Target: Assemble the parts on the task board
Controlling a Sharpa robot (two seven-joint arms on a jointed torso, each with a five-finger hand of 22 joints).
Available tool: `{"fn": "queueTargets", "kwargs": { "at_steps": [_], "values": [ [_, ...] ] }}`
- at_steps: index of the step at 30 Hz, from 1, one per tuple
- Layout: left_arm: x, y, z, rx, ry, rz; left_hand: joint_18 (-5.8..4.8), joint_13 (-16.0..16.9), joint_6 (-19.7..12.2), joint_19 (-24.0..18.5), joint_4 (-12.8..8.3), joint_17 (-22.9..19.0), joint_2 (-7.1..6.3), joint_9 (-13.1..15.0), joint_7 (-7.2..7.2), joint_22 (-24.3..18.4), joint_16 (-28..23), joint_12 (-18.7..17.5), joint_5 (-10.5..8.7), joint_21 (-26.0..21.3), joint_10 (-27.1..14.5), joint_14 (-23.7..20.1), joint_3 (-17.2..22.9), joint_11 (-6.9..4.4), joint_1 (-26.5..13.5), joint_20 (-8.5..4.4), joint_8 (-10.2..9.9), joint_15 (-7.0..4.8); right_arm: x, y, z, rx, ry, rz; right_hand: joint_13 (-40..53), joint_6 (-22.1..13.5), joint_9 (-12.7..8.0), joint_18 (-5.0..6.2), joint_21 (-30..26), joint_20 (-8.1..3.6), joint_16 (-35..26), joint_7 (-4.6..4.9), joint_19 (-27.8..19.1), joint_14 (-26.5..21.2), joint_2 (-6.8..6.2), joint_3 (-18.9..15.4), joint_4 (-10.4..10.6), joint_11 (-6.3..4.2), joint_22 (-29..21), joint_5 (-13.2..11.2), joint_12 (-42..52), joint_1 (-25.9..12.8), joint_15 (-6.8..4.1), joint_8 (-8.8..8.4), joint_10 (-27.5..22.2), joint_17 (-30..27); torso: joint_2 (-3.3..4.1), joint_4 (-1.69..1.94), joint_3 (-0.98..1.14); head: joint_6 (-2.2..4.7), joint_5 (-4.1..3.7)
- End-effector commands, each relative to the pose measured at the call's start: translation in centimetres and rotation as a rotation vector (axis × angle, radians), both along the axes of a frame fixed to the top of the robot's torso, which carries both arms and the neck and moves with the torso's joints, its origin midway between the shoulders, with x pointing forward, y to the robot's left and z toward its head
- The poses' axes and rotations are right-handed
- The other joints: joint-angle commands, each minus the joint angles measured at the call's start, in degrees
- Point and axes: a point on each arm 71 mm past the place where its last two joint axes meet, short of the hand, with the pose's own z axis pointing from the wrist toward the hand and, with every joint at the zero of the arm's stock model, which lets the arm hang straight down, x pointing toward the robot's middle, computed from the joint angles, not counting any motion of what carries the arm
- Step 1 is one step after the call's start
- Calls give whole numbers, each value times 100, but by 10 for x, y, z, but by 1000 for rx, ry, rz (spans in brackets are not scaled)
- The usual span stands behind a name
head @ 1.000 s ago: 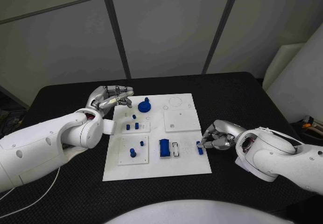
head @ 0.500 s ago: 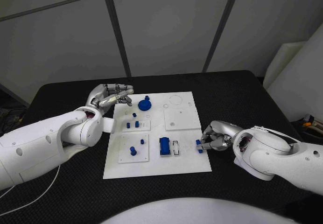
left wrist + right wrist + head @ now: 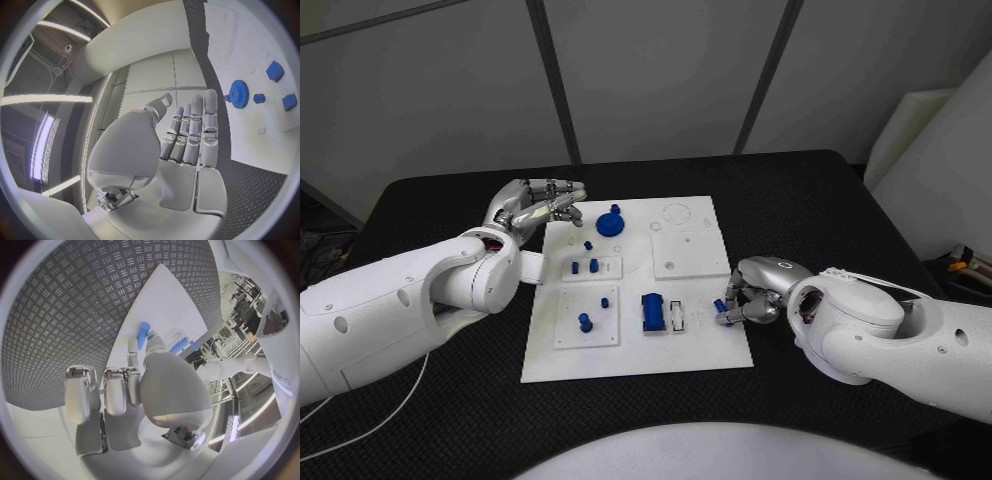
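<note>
One small blue peg (image 3: 721, 306) pinched by right hand (image 3: 750, 296) at task board (image 3: 635, 355) edge — left hand (image 3: 538, 204) empty, fingers loosely apart.

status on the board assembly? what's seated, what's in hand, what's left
Not done yet: a blue gear and several small blue pegs stand on the task board, with a larger blue block near the middle. In hand: the right hand pinches a small blue part at the board's right edge. The left hand hovers empty. Left: the round outline appears unfilled.
</note>
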Motion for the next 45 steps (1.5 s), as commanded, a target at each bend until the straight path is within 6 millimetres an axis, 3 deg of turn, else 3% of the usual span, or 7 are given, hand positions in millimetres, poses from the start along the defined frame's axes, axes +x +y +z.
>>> {"fn": "queueTargets", "kwargs": {
  "at_steps": [1, 12, 19, 23, 32, 38, 45],
  "values": [
    [0, -1, 1, -5, -8, -7, -69, -8, -29, 32, -19, -9, 61, -5, 8, -8, 20, 18, 1, -38, -56, -28, -24, -3, -6, 15, 28, 13, -1, -3, -8, -128, 4, 14, 1394, 10, -17, -29, 0, 8, 12, 13, 481, 569, 8, -6, -30, -4, 1305, -12, -29, 71, 0, -29, 519, 1389, 2, 0, -3, -5, 8],
    [0, 0, 2, -4, -10, -4, -69, -8, -30, 32, -17, -10, 62, -5, 8, -8, 21, 21, 1, -38, -57, -28, -25, -3, -8, 16, 29, 13, 1, 2, -12, -166, 11, 28, 1350, -71, -21, -25, -13, 13, -1, 40, 472, 564, 96, 42, -83, 16, 1290, 13, -112, 213, 12, -98, 476, 1371, -2, 7, -3, -11, 15],
    [0, 0, 2, -4, -11, -2, -69, -10, -34, 31, -13, -11, 62, -5, 8, -11, 22, 28, 1, -40, -61, -29, -28, -3, -16, 17, 34, 15, 0, 2, -12, -136, 25, 7, 1350, 6, -46, -29, -4, -16, 6, -18, 480, 566, 476, 601, -443, -42, 1305, -45, -117, 949, -35, -169, 473, 1382, -1, -1, -1, -12, 25],
    [0, 0, 2, -4, -11, -2, -68, -11, -35, 32, -19, -13, 64, -5, 6, -12, 23, 34, 3, -40, -63, -29, -25, -4, -9, 16, 37, 13, -1, -2, -11, -44, 49, -61, 1348, -20, -96, -31, 0, -33, 14, 26, 483, 569, 626, 1069, -672, -20, 1311, 199, -126, 1255, -27, -280, 467, 1393, -3, -3, -2, -12, 26],
    [0, 0, 2, -3, -10, -2, -68, -11, -35, 32, -19, -13, 64, -5, 6, -12, 23, 34, 3, -40, -63, -29, -25, -4, -9, 16, 37, 13, -5, -6, -8, 166, 101, -210, 1351, 43, -102, -32, 3, -10, 17, 27, 485, 570, 548, 1511, -734, -11, 1316, 242, -122, 1054, -10, -344, 472, 1398, -2, 10, -4, -11, 36],
    [0, 0, 2, -4, -11, -2, -67, -13, -38, 33, -25, -14, 64, -5, 5, -13, 25, 40, 4, -40, -66, -29, -23, -5, -1, 15, 42, 11, -9, -2, -1, 254, 84, -245, 1353, 126, -63, -32, 4, -12, 22, 23, 487, 572, 282, 2199, -903, -15, 1320, 257, -122, 678, -11, -407, 476, 1404, 1, 9, -7, -6, 60],
    [-1, 0, 2, -4, -11, -3, -67, -13, -38, 33, -25, -14, 64, -5, 5, -13, 25, 40, 4, -40, -66, -29, -23, -5, -1, 15, 42, 11, -13, 9, 6, 336, 58, -235, 1372, 171, -34, -37, 18, -17, 35, -1, 498, 576, 132, 2420, -906, -29, 1339, 146, -88, 371, -21, -425, 496, 1422, 5, 1, -5, -9, 78]
  ]
}}
